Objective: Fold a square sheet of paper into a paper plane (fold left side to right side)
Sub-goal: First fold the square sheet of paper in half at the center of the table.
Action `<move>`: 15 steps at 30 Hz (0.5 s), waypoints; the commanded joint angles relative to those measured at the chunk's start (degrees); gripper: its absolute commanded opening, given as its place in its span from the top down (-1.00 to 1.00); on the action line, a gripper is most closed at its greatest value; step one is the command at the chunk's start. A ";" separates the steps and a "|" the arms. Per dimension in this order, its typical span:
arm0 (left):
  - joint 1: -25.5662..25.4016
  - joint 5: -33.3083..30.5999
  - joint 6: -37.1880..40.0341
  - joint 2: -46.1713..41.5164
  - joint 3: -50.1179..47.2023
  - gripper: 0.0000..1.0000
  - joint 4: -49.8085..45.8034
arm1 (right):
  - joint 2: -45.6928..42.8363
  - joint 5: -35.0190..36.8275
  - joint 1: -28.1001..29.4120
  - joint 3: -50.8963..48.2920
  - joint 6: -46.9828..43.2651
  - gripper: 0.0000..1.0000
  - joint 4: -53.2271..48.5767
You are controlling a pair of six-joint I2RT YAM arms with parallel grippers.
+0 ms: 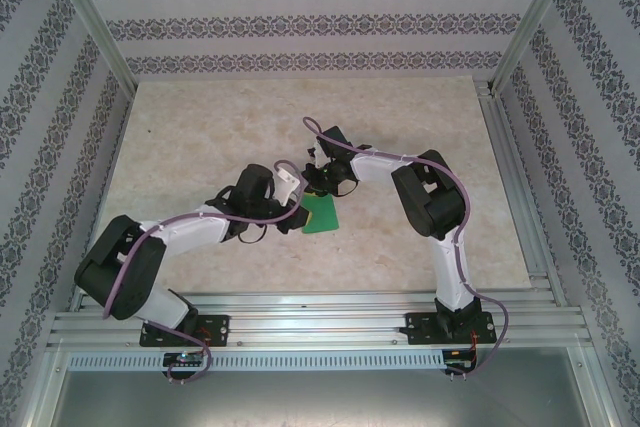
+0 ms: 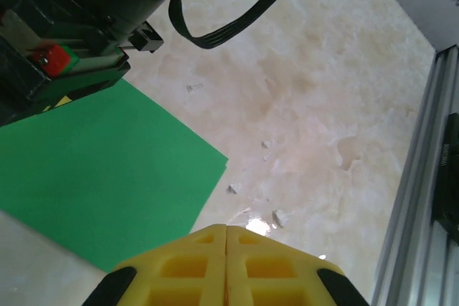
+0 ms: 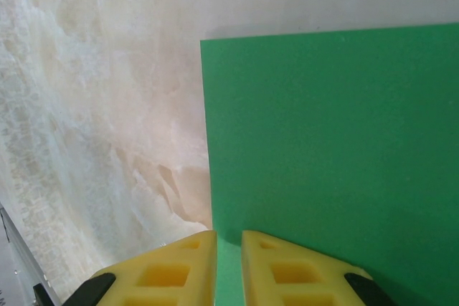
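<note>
Starting at the near edge, both arm bases are bolted to the aluminium rails (image 1: 320, 327), with purple cables (image 1: 200, 215) looping along the arms. The arms reach inward and meet over the middle of the bench (image 1: 200, 127). That is where the green sheet of paper (image 1: 322, 215) lies, flat on the marbled top, just on the near side of the two wrists.

Left gripper (image 2: 226, 266): its yellow fingers are pressed together with nothing between them, and it sits just beside one corner of the sheet. A few small white chips (image 2: 280, 216) dot the bench past that corner.

Right gripper (image 3: 228, 266): its fingers stand a narrow slot apart and green shows through the gap. The tips sit over the sheet right at its far edge, but I cannot tell whether they press on it. From the left wrist view, the right arm's dark housing stands over the sheet's far side, with a black cable (image 2: 237, 16) curling off it.

Beyond the arms the bench runs bare to the floral-striped walls (image 1: 300, 22).
</note>
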 commanded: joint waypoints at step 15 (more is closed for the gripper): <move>-0.61 -1.85 8.79 12.79 1.38 0.90 8.10 | 2.71 4.52 0.60 0.62 -1.88 0.65 -6.54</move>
